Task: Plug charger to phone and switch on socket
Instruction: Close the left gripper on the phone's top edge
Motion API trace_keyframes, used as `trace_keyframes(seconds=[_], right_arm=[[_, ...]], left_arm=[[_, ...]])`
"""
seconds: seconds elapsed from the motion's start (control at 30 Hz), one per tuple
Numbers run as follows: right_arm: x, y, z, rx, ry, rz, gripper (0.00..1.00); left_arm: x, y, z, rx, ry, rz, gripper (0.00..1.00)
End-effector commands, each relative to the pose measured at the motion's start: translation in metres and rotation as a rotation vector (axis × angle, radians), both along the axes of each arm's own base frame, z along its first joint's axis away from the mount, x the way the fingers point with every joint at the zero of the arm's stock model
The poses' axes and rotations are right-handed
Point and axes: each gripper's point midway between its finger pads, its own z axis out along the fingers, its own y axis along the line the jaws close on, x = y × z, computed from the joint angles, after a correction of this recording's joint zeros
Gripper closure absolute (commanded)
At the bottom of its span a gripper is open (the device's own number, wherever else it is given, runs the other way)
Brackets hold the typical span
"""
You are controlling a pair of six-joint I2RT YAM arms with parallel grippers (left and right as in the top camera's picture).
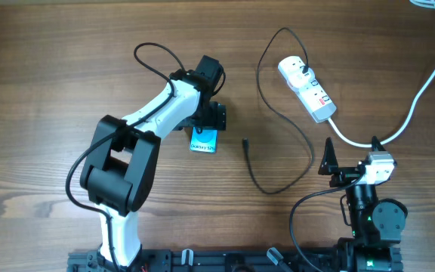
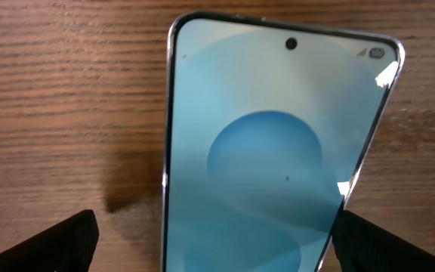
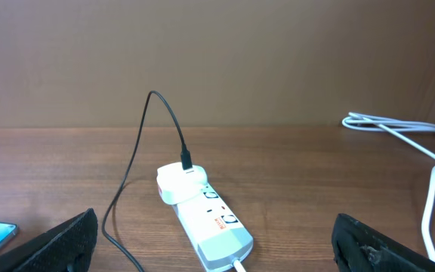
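The phone [image 1: 203, 141] lies flat on the wooden table, cyan screen up, and its top half is hidden under my left gripper [image 1: 206, 125]. In the left wrist view the phone [image 2: 270, 143] fills the middle. My left gripper [image 2: 217, 257] is open, with one finger on each side of the phone and the right finger close to its edge. The charger cable [image 1: 308, 147] runs from a plug in the socket [image 1: 308, 87], and its black tip [image 1: 245, 141] lies loose to the right of the phone. My right gripper [image 1: 351, 149] is open and empty, below the socket [image 3: 206, 223].
The socket's thick white cord [image 1: 421, 91] curves off to the table's top right corner and passes next to my right gripper. In the right wrist view the cord [image 3: 429, 174] lies at the right, the black cable [image 3: 134, 159] arches up at the left, and a brown wall is behind.
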Motion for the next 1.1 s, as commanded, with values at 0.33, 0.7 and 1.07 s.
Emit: trace_keyframes(seconds=[0.33,0.7,1.07], right_arm=[[0.000,-0.002,0.000,0.012,-0.003,-0.011,0.00],[0.000,-0.002,0.000,0.012,-0.003,-0.011,0.00],[0.000,-0.002,0.000,0.011,-0.003,-0.011,0.00]], left_arm=[[-0.004,-0.015,0.000,-0.062,0.000,-0.081,0.00],[-0.002,-0.015,-0.002,-0.006,-0.030,-0.075,0.00],[-0.010,-0.013,-0.029,0.075,0.008,-0.094,0.00]])
